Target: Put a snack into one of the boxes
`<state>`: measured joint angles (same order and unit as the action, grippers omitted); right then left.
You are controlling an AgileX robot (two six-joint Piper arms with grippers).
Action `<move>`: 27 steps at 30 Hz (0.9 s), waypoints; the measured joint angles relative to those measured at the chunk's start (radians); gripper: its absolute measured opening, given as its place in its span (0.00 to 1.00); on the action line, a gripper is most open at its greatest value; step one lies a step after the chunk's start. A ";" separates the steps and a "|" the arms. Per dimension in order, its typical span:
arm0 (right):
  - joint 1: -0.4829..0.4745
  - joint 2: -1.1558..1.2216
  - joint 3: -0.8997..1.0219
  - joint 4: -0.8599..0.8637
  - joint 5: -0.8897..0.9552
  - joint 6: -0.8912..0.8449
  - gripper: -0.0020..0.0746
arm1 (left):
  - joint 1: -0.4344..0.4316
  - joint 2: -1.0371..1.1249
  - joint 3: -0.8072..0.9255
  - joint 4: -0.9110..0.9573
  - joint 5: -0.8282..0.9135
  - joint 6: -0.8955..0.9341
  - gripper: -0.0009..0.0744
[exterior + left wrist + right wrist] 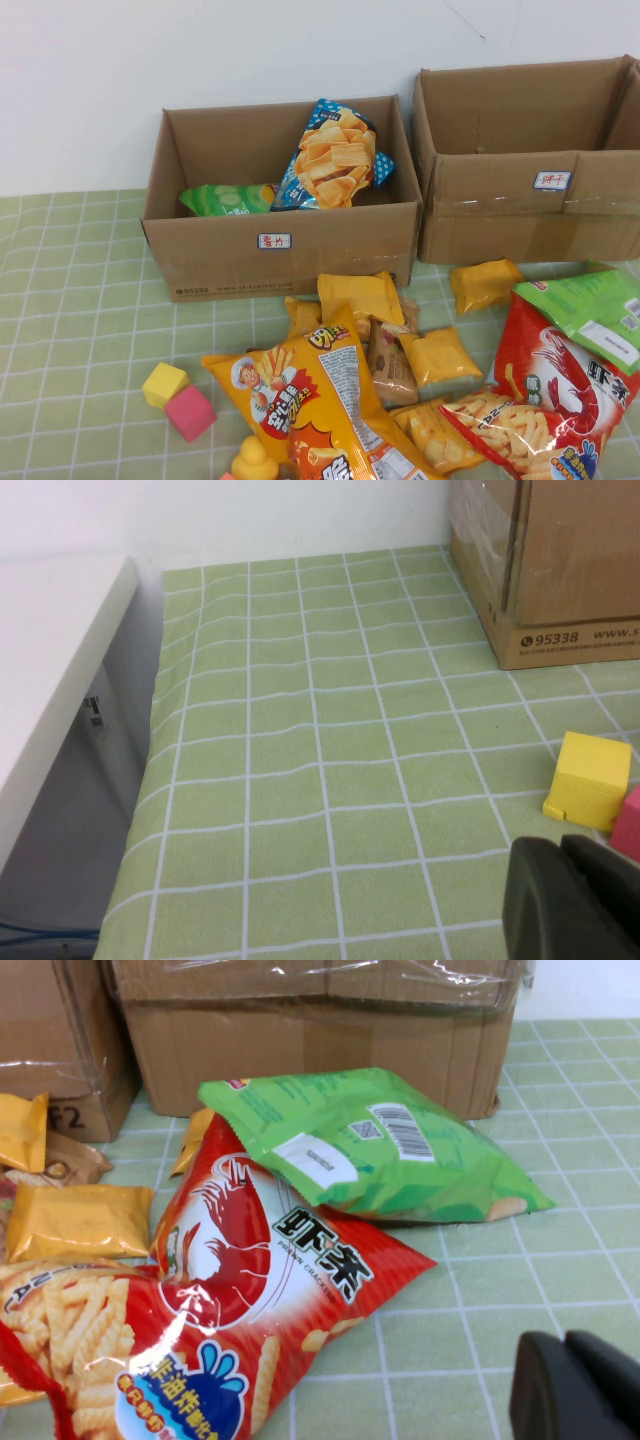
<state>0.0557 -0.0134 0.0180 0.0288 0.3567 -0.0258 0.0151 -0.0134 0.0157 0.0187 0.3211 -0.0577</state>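
Note:
Two brown boxes stand at the back: the left box (340, 250) holds a green bag (228, 198) and a blue-and-orange chip bag (335, 155); the right box (490, 225) shows nothing inside. Loose snacks lie in front: an orange bag (310, 400), a red shrimp-cracker bag (545, 400), a green bag (590, 315) and small yellow packets (438, 355). Neither gripper shows in the high view. My left gripper (562, 848) is shut and empty, raised over the cloth near the left box's corner (570, 570). My right gripper (565, 1345) is shut and empty, beside the red bag (240, 1290) and green bag (380, 1150).
A yellow cube (164, 384), a pink cube (190, 413) and a yellow toy (254, 462) sit at the front left. The cubes also show by my left gripper, the pink cube nearest. A white counter (50, 650) borders the green checked cloth (300, 760).

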 joint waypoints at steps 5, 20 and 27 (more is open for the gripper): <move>0.000 0.000 0.000 0.000 0.000 0.000 0.02 | 0.000 0.000 0.000 0.000 0.000 0.000 0.01; 0.000 0.000 0.000 0.000 0.002 0.000 0.02 | 0.000 0.000 0.000 0.004 0.000 0.000 0.01; 0.000 0.000 0.000 0.000 0.002 0.000 0.02 | 0.000 0.000 0.000 0.015 0.000 0.011 0.01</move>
<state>0.0557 -0.0134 0.0180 0.0288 0.3582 -0.0258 0.0151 -0.0134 0.0157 0.0337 0.3211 -0.0471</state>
